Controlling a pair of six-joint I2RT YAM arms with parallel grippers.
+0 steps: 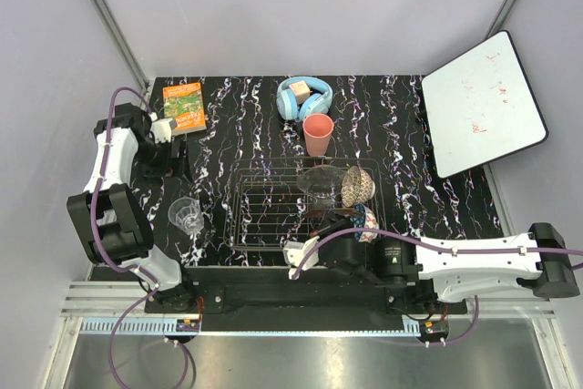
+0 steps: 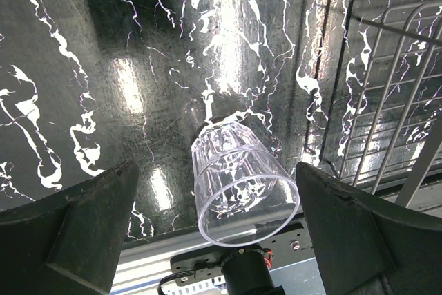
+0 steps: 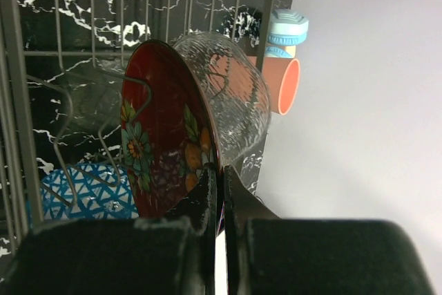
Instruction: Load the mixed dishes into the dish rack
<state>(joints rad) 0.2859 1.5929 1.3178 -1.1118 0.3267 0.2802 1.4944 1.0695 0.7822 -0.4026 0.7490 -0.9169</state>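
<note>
Right pincer (image 3: 221,183) is pinching red bowl (image 3: 162,136) rim, fully closed; I'm aiming it upright between dish rack (image 1: 264,218) wires. Left pincer (image 2: 215,174) gaping, above the table behind tumbler (image 2: 242,202).

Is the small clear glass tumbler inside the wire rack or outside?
Outside: the small clear glass tumbler stands on the black table, left of the dark wire dish rack.

No legible text; orange book (image 1: 184,107) cover print too small.
</note>
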